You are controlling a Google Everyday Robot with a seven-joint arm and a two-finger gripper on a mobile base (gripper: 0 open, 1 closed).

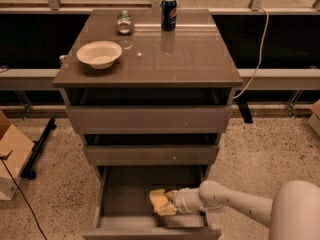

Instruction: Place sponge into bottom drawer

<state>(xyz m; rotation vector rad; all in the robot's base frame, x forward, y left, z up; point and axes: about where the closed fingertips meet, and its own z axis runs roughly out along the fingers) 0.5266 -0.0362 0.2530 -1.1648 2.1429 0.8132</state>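
Observation:
The bottom drawer [125,196] of the grey-brown cabinet is pulled open, and its floor shows bare on the left. My gripper [165,204] reaches in from the right on a white arm, low inside the drawer near its front middle. It is opening around the pale-yellow sponge [156,197], which sticks out to the left of the fingers, just above or on the drawer floor. I cannot tell whether the sponge touches the floor.
The two drawers above [150,119] stand slightly ajar. On the cabinet top are a white bowl [99,53], a blue soda can [168,13] and a small glass jar [124,22]. A cardboard box [10,159] and a black stand leg [40,146] sit on the floor at the left.

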